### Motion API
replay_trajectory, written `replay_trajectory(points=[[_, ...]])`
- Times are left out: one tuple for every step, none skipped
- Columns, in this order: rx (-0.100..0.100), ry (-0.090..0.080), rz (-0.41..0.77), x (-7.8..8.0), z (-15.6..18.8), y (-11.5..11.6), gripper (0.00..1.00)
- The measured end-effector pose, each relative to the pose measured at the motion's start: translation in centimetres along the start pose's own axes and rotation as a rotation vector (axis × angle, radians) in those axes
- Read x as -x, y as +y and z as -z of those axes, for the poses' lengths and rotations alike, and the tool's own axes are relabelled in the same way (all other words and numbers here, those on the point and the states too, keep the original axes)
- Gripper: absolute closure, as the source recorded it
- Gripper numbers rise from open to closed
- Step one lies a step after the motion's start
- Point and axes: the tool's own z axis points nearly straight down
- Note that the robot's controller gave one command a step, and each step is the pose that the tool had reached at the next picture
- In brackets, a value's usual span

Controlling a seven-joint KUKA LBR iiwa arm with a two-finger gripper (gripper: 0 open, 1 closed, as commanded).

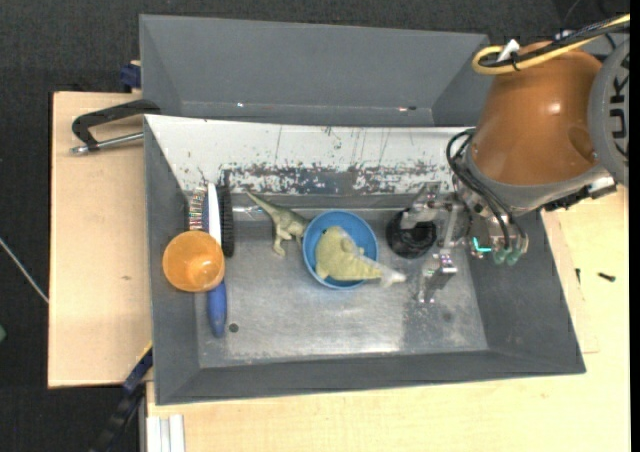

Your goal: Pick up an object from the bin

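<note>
While I scan the grey bin [520,325] from its left wall, I first meet an orange cup [193,260] lying on its side, touching a blue-handled brush [216,305] that runs toward the near wall. Next comes a small tan dinosaur figure [283,225], just beside a blue bowl [316,230] in the middle. A pale green toy [345,258] lies in that bowl, its thin end poking over the rim to the right. Further right, a black round piece [412,236] sits near the back wall. My gripper [433,285] hangs low beside it, over bare floor. Whether the jaws are open or closed, I cannot tell.
</note>
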Motion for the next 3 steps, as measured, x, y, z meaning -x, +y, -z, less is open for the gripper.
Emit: replay_trajectory(points=[[-0.003,-0.013,0.071,5.5,-13.7,9.8,0.00],[-0.006,-0.002,0.379,8.2,-10.8,15.8,0.00],[-0.006,-0.007,0.515,7.6,-10.8,4.3,0.00]])
